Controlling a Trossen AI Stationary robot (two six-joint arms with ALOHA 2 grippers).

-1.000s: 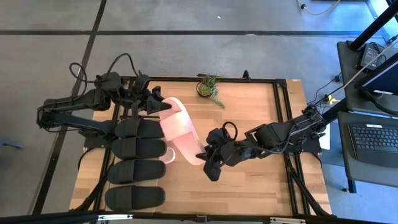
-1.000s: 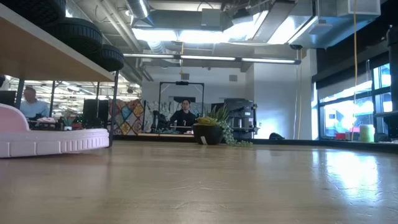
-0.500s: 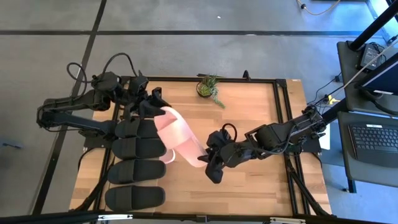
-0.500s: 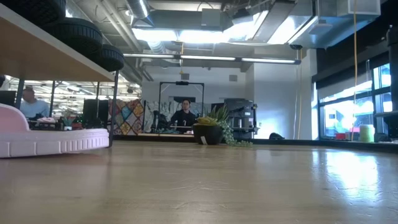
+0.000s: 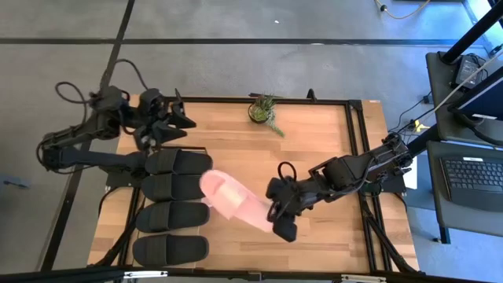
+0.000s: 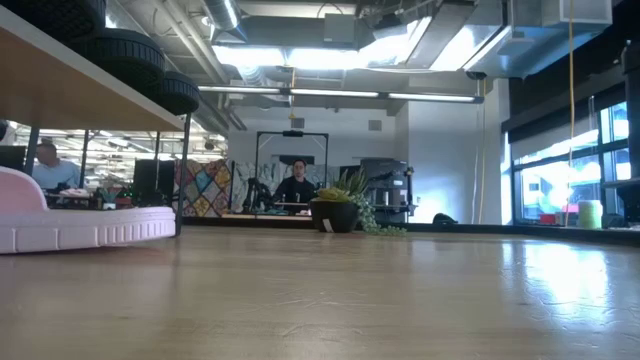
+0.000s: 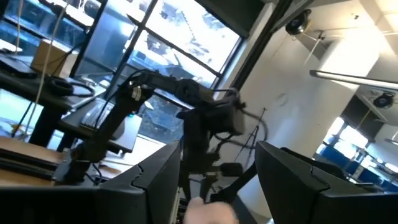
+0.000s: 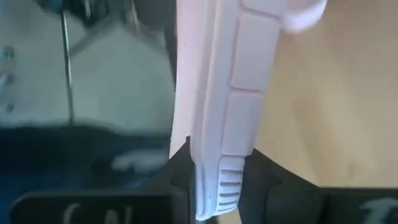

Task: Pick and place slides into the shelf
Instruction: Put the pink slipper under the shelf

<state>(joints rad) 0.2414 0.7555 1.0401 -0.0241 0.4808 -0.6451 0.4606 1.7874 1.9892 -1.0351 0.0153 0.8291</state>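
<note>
- Now carrying one pink slide [image 5: 236, 201] in the right gripper [image 5: 277, 217], clamped on its end.
- Left gripper [image 5: 174, 116] half open, empty, near the table's far-left corner.
- Next, probably: swing toward the shelf [image 6: 70, 95] beside the black slides [image 5: 174, 206], level it, release.

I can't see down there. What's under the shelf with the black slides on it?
In the low view, a pink slide lies on the table beneath the shelf. From above, the shelf and the black slides cover that space, so anything else there stays hidden.
</note>
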